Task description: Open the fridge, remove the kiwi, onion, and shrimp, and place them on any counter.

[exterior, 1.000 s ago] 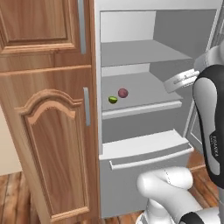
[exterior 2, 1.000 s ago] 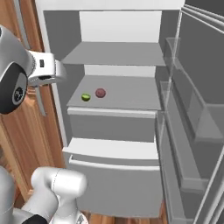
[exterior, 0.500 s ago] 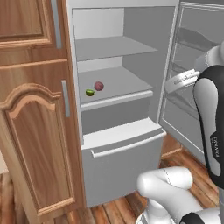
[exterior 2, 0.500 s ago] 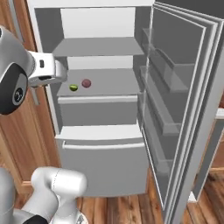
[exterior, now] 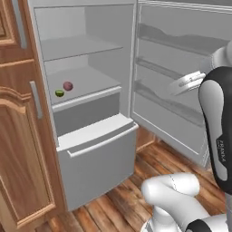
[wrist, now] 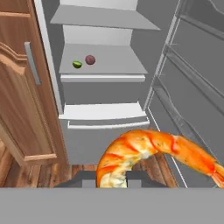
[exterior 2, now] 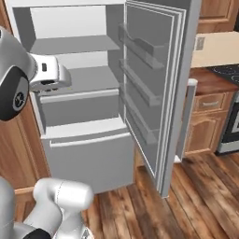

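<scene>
The fridge stands wide open, its door swung right out so the grey racks inside it face the room. On the middle shelf, near its left front edge, the kiwi and the onion sit just beside each other, green one nearer the edge, purple one a touch further back; from the left base view they show as the same little pair, kiwi and onion. Below the shelf the bottom drawer juts forward a little. A brown wooden cabinet runs along the fridge's left side, with a grey bar handle.

The gripper hangs out in front of the fridge, well clear of the shelves, fingers pinched narrow around the shrimp. The orange crescent curls up from between the dark fingertips and sweeps off to the right, its tail pointing toward the open door. The white arm reaches across at about shelf height, above the wooden floor
</scene>
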